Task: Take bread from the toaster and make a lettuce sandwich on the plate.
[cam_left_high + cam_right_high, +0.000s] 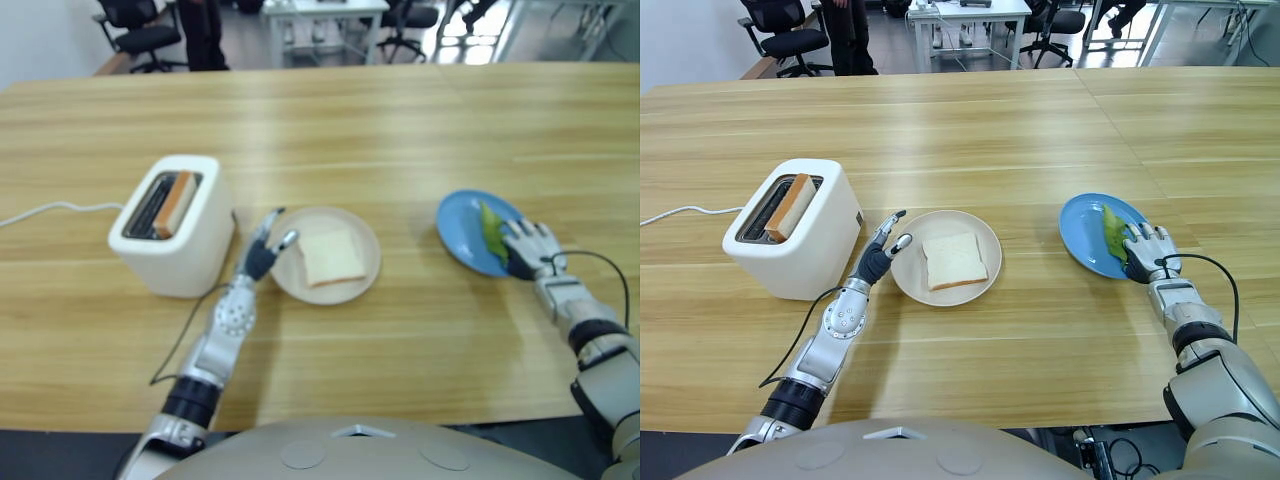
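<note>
- The left hand [878, 262] has its fingers [902, 240] stretched out and slightly spread, with nothing in them.
- Their tips lie at the far-left rim of the beige plate [990, 240], just right of them.
- A slice of bread [954, 260] lies flat in the middle of that plate, a little to the right of the fingertips and apart from them.
- The toaster [805, 255] stands just left of those fingers, and a second slice [790, 207] stands upright in its slot.
- The toaster's white cord [680, 213] trails further left across the table [1040, 140].
- The right hand [1148, 255] lies with its fingers [1134, 236] extended and fanned, clasping nothing.
- Their tips rest at the right edge of the lettuce [1112, 232], which lies immediately left of them.
- The leaf lies on the blue plate [1080, 230], which spreads leftward under and beyond the fingers.
- The beige plate is well to the left of this hand.
</note>
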Robot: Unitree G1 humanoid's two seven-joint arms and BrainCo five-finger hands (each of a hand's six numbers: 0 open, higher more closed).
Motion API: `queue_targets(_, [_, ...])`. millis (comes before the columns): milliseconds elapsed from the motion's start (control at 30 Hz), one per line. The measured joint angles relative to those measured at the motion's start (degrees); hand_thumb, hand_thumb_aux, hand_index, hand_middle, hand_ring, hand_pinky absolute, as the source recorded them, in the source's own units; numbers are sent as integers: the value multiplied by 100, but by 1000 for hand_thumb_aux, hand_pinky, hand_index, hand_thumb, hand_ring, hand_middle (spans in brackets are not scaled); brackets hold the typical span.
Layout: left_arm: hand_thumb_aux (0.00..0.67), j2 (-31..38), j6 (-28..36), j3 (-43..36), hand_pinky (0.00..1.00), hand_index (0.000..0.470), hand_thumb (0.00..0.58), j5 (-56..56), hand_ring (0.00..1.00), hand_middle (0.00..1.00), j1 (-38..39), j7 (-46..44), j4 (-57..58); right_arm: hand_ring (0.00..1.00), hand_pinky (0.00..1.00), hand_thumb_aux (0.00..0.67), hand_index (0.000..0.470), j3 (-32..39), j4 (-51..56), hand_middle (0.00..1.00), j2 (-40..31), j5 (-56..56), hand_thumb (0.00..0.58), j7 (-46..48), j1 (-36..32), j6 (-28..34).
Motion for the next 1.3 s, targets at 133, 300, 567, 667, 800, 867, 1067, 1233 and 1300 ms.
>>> queue_targets(133, [0,0,-1,-4,0,0,0,2,0,0,5,2,34,1000,1000,670,460,-46,-174,1000,-88,180,580,-45,122,-107])
queue_targets(300, [0,-2,-9,-7,0,0,0,1,0,0,9,22,85,1000,1000,670,460,-262,-892,1000,-391,409,580,-70,393,-202])
queue_targets(567, [0,-7,-62,2,0,0,0,-3,0,0,-2,89,192,1000,1000,670,460,-796,-2835,1000,-815,525,580,40,1122,112])
queue_targets(667, [0,-5,-83,8,0,0,0,-9,0,0,-16,107,273,1000,1000,670,460,-1032,-3628,1000,-893,522,580,226,1405,275])
queue_targets(800, [0,-7,-117,23,0,0,0,-32,0,0,-46,118,361,1000,1000,670,460,-1285,-4453,1000,-934,491,580,508,1583,492])
queue_targets(867, [0,-17,-128,40,0,0,0,-96,0,0,-68,117,404,1000,1000,670,460,-1341,-4819,1000,-899,432,580,655,1615,560])
queue_targets(1067, [0,-53,-231,239,0,0,0,-453,0,0,-236,114,659,1000,1000,670,460,-970,-5780,1000,-42,-24,580,1264,1200,603])
queue_targets(1233, [0,-69,-280,412,0,0,0,-673,0,0,-344,95,825,1000,1000,670,460,-320,-5756,1000,852,-405,580,1584,732,464])
queue_targets(1300, [0,-77,-293,413,0,0,0,-690,0,0,-377,89,867,1000,1000,670,460,4,-5580,1000,1213,-563,580,1645,638,394])
